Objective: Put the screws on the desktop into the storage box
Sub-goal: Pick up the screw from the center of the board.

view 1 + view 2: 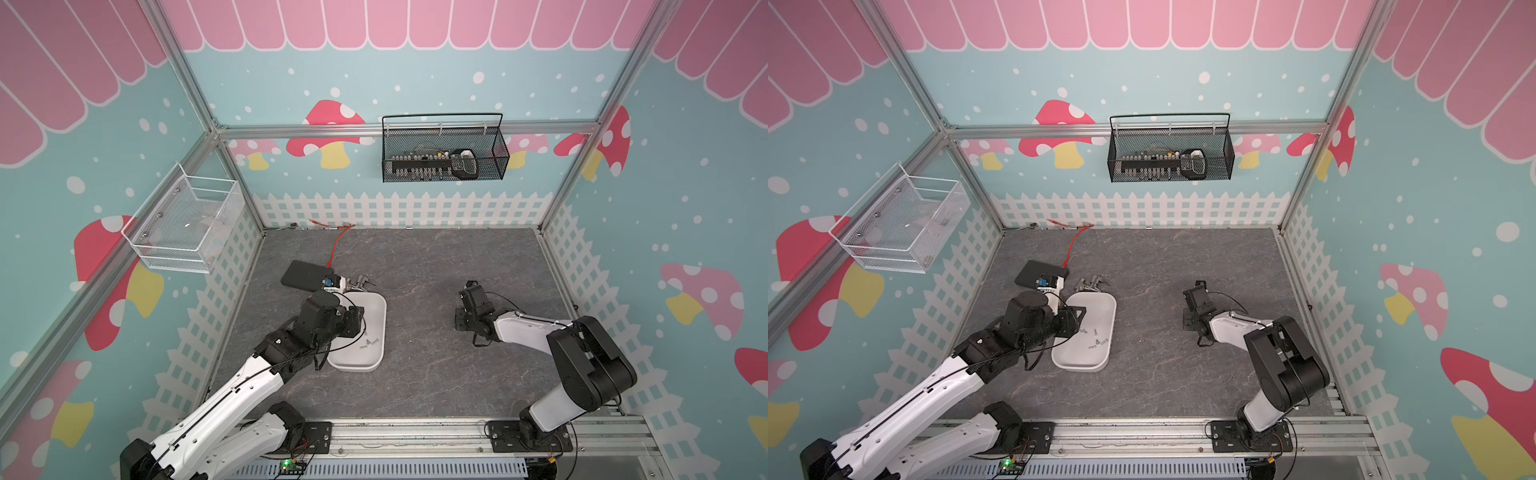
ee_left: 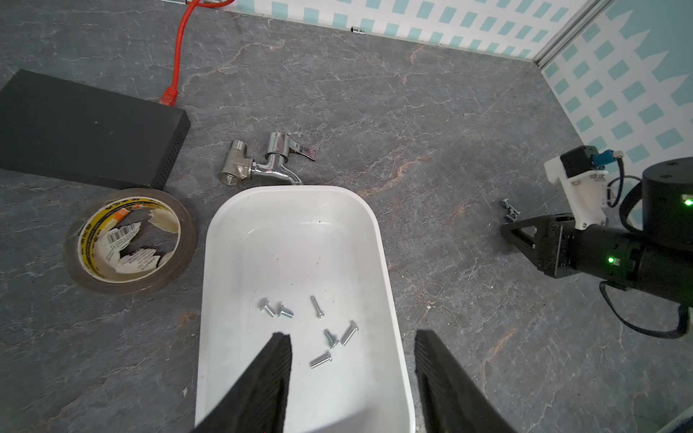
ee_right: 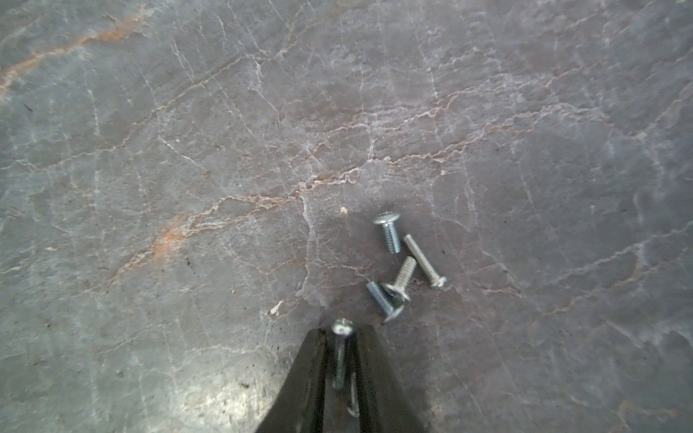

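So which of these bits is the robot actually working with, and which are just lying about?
Part of the job: loose screws on the desktop; one screw between the jaws of the right gripper; screws in the storage box.
Just lying about: metal tap, tape roll, black box, red cable.

Robot lab test cell: aluminium frame (image 1: pixel 270 133), mushroom-print walls (image 1: pixel 328 114), two arms (image 1: pixel 232 390) bolted to rail (image 1: pixel 415 436) at desktop (image 1: pixel 436 257) edge.
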Robot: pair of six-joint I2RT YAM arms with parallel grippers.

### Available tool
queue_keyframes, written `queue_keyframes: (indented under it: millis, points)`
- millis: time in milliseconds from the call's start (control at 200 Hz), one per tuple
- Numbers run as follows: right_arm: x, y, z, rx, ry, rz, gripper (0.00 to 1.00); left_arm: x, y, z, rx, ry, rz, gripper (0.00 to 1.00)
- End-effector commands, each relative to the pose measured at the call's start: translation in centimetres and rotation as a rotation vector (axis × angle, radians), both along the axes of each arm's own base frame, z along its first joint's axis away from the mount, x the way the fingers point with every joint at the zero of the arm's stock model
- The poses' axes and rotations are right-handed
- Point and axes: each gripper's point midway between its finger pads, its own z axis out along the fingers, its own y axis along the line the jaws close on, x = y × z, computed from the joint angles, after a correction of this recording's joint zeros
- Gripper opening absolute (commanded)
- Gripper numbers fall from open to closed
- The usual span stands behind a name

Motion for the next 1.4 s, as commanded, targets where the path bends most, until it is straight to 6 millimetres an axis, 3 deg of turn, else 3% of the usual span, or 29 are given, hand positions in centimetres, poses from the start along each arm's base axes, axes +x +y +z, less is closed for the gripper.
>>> queue_keyframes:
  millis: [0,480,700,946,1066,1226,1396]
  points:
    - [-1.7,-0.9,-2.3,-0.072,0.106,0.017,0.2,0.1,0.2,-0.2,0.011,-0.005,-0.001,0.57]
    - [-1.2,-0.2,-1.9,-0.056,0.096,0.042,0.1,0.2,0.1,-0.4,0.016,-0.001,0.0,0.57]
    - [0.0,2.1,1.3,0.039,-0.007,0.117,0.06,0.2,0.1,-0.5,0.018,0.002,0.001,0.57]
    - [-0.9,5.4,5.5,0.186,-0.105,0.237,0.01,0.2,0.1,-0.6,0.02,0.006,-0.001,0.57]
    - [-1.9,8.3,8.0,0.313,-0.147,0.307,0.0,0.3,0.1,-0.7,0.022,0.009,0.0,0.57]
    - [-4.3,15.1,11.7,0.558,-0.188,0.467,0.0,0.3,0.1,-0.8,0.025,0.011,0.003,0.57]
    - [-6.6,21.3,12.5,0.656,-0.195,0.591,0.0,0.3,0.2,-0.8,0.024,0.013,0.006,0.57]
